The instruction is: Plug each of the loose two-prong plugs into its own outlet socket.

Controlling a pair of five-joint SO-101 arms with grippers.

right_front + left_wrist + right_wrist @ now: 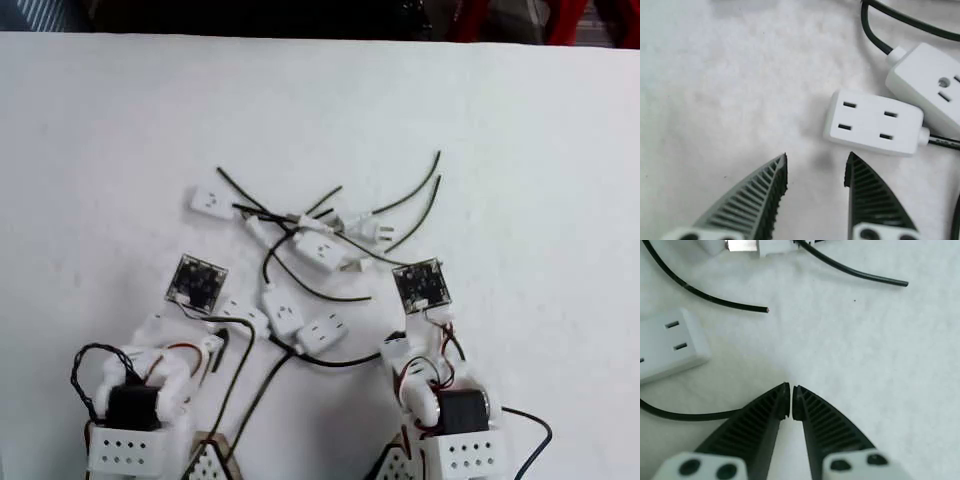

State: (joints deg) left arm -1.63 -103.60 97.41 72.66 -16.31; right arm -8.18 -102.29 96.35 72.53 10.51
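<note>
1. My left claw [815, 165]: released, jaws apart, nothing btwn them. It hovers low over bare table [715, 75].
2. Just ahead of the left claw, a bit to one side of the tips: a flat white two-outlet socket block [872, 122], slots up, all empty. Right beside it, maybe touching, lies a second socket block [932, 82] on a black cord [875, 35].
3. My right claw [791, 392]: clenched, tips nearly meeting, gripping nothing.
4. Ahead of the right claw & off to one side: a third socket block [667, 345], visible slots empty. Farther ahead is a cut cord end [765, 310]. Beyond that is what looks like a plug [742, 245] w/ a metal prong, but it's partly cut off, so not sure.
5. High view: loose plugs [372, 232] sit in the cord tangle, well ahead of both claws, past the nearer sockets. As far as I can tell, none is seated.
6. Step, my read: very start, approach before 1st pickup. Nothing held, nothing plugged.
7. Next move calls for:
   - The right claw must open, reach fwd to a plug & take it by the body, not the cord, w/ prongs left free.
   - The left claw is well placed to pinch the near block & brace it.
   - Then square prongs to slots & push straight. The block looks light & prob. slides if unbraced.
</note>
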